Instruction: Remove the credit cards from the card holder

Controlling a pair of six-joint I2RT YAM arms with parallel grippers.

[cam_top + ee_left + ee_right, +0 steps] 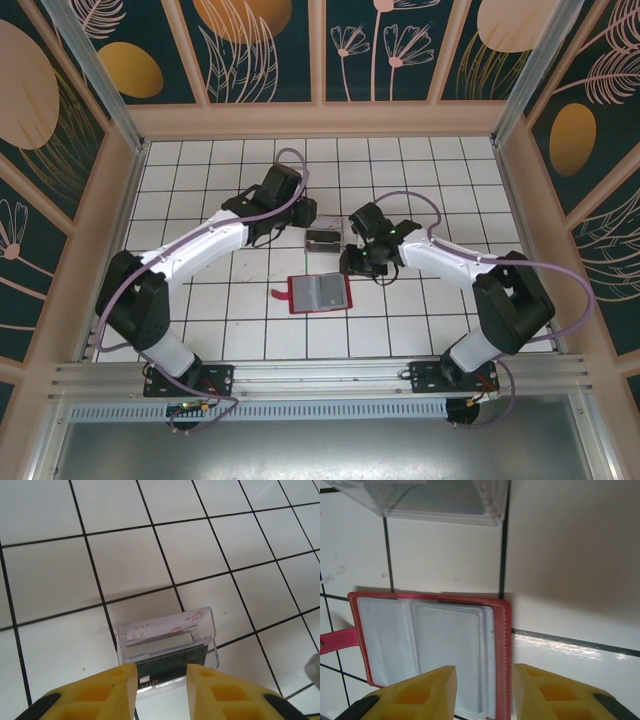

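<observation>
From above, the red card holder [320, 292] is lying open on the tiles, with the clear box [322, 238] just beyond it and both arms reaching in.

At the left wrist, the left claw [161, 690] is standing narrow at the box's near edge, with cards [172, 657] inside. It is not pinching one.

At the right wrist, the right claw [485, 690] is hovering half-open and empty over the holder's clear sleeves.

Nothing is pinning the holder down, so a pull risks dragging it along instead of freeing a card.
</observation>
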